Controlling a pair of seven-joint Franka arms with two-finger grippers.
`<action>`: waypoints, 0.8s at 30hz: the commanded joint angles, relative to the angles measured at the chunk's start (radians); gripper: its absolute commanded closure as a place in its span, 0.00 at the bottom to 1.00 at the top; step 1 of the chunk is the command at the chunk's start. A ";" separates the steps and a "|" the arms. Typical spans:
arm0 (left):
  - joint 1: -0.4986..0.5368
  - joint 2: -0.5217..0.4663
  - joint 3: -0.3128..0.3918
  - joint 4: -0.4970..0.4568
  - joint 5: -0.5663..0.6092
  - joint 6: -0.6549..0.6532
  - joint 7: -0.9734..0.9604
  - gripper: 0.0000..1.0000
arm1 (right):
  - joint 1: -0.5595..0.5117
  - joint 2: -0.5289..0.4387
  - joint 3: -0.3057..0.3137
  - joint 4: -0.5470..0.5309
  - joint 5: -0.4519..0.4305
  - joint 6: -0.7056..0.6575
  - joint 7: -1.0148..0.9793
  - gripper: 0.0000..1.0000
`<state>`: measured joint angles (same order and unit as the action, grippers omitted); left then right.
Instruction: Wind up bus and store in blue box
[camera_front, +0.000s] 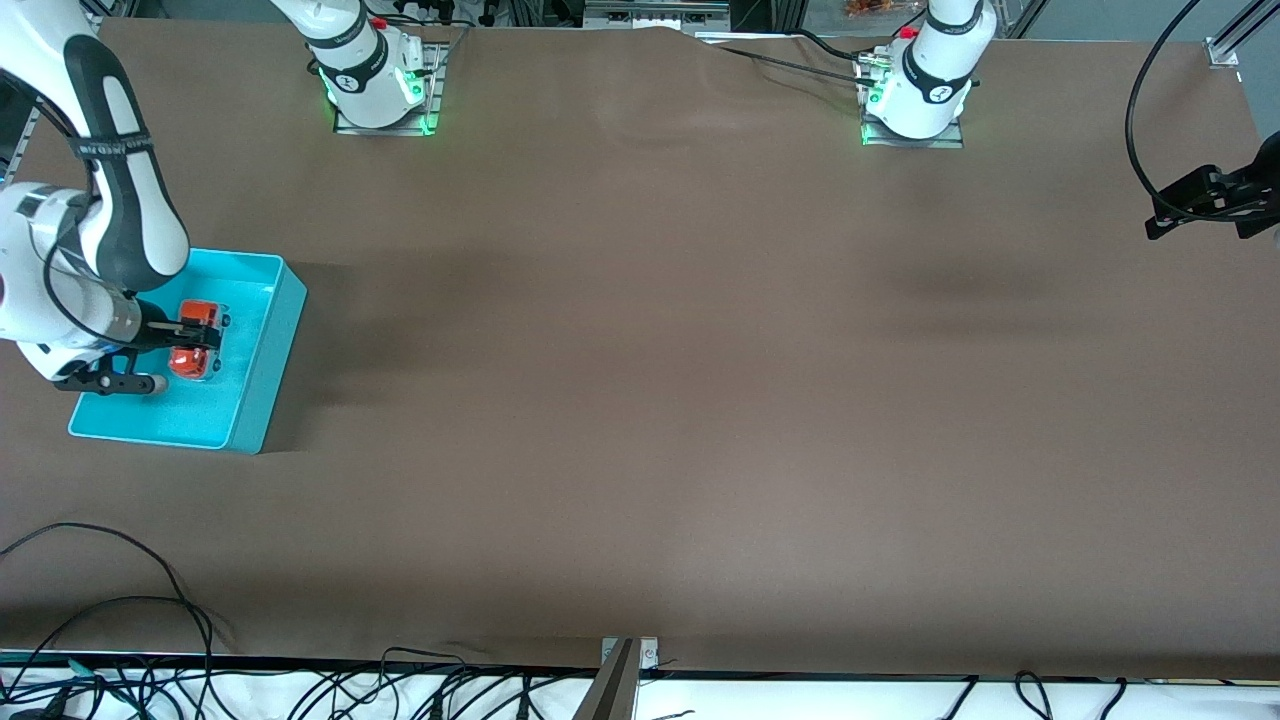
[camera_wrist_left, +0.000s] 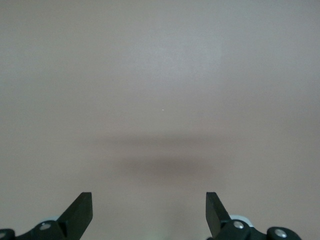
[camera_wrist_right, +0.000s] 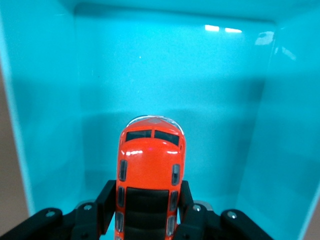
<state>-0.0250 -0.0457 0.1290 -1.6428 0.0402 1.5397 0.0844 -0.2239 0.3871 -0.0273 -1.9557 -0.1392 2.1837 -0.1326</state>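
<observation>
The right gripper (camera_front: 195, 345) clamps the bus (camera_wrist_right: 150, 175) between its fingers, over the inside of the blue box (camera_front: 270, 350). The left gripper (camera_wrist_left: 149, 212) waits with fingers spread wide above the bare table (camera_front: 700, 400).

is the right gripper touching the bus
Touching. The right wrist view shows the right gripper shut on the bus, a finger pressed against each side, inside the blue box.
</observation>
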 joint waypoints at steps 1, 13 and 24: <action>0.010 0.017 -0.002 0.034 0.013 -0.024 -0.008 0.00 | -0.052 0.052 0.012 -0.002 -0.031 0.073 -0.047 1.00; 0.010 0.017 -0.002 0.034 0.013 -0.024 -0.008 0.00 | -0.058 0.090 0.013 -0.003 -0.030 0.097 -0.039 0.58; 0.010 0.017 -0.002 0.034 0.012 -0.024 -0.008 0.00 | -0.057 0.101 0.013 -0.020 -0.030 0.091 -0.039 0.00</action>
<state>-0.0192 -0.0449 0.1294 -1.6428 0.0402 1.5392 0.0844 -0.2732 0.4960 -0.0215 -1.9621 -0.1520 2.2754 -0.1742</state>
